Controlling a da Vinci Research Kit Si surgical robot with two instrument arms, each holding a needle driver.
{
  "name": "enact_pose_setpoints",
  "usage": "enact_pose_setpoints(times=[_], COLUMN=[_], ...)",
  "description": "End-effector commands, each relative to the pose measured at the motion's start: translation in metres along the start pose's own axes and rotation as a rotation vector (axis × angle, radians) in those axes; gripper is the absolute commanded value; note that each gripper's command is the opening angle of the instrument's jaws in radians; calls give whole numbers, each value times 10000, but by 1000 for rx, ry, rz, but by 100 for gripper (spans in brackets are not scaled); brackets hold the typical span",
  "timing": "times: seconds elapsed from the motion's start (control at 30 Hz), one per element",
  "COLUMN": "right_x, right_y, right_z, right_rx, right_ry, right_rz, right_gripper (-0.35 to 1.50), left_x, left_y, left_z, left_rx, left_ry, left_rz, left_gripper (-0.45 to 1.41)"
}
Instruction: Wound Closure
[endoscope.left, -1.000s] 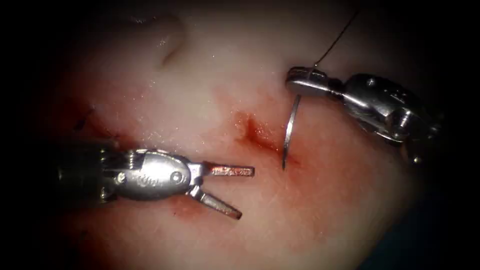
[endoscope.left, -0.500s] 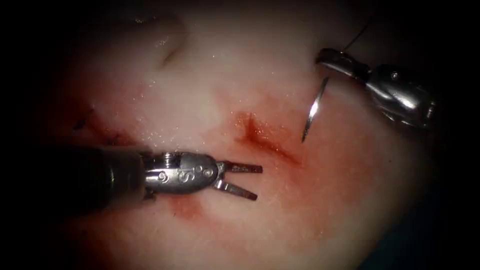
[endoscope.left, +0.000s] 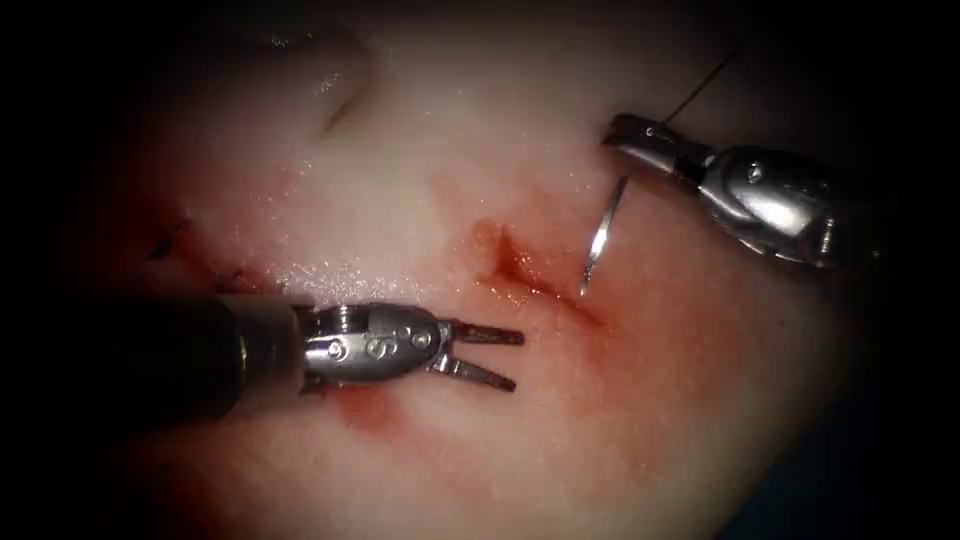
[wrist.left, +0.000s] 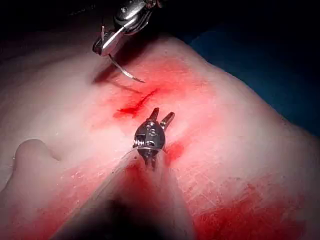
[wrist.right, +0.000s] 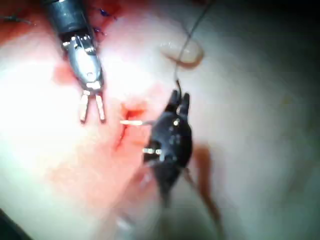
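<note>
On the left of the endoscope view, the left claw (endoscope.left: 490, 355) is seen with its two jaws parted and nothing held between them; it hovers low over the tissue (endoscope.left: 420, 180), its tips directed rightward at the cut (endoscope.left: 535, 280) and lying just beside the cut's lower left flank. A patch of red fluid (endoscope.left: 365, 410) is spread on the tissue under its wrist.

The cut runs obliquely at the centre, from upper left down to lower right.

To the right of the cut, the curved needle (endoscope.left: 598, 235) is carried by the right claw (endoscope.left: 625, 132), which is clenched on it near the thread end (the swaged end). The needle's long axis hangs steeply downward from the jaws, bowed slightly, with its point (endoscope.left: 584, 290) at the cut's right edge. Whether the point touches the tissue or sits just above it cannot be told with certainty; it appears not to be buried. The thread (endoscope.left: 705, 85) is led up and away from the jaws to the upper right.

The right claw is thus the nearer arm to the needle, the left claw being set across the cut from the point, with only the cut between them.
</note>
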Motion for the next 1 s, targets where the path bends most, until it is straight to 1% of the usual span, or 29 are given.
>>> enact_pose_setpoints(times=[0.03, 0.13, 0.23, 0.27, 0.47, 0.67, 1.0], right_x=[-6, -9, -9, -9, -11, -10, -12], right_y=[-2, -4, -4, -4, -6, -6, -7], right_z=[10, 10, 10, 11, 11, 11, 11], right_rx=[3, 3, -1, -1, -2, -46, -58], right_ry=[1, 2, 32, 48, 48, 49, 59], right_rz=[-19, -51, -115, -162, -217, -279, -321], right_gripper=[-35, -35, -35, -35, -35, -35, -35], left_x=[-5, -10, -20, -26, -38, -40, -42], left_y=[1, 3, 7, 10, 13, 15, 16], left_z=[9, 12, 16, 18, 18, 12, 11], left_rx=[-8, -18, -42, -48, -58, -63, -67], left_ry=[2, -1, -21, -34, -71, -73, -73], left_rz=[1, -11, -31, -37, -61, -82, -92], left_gripper=[34, 34, 34, 34, 34, 34, 34])
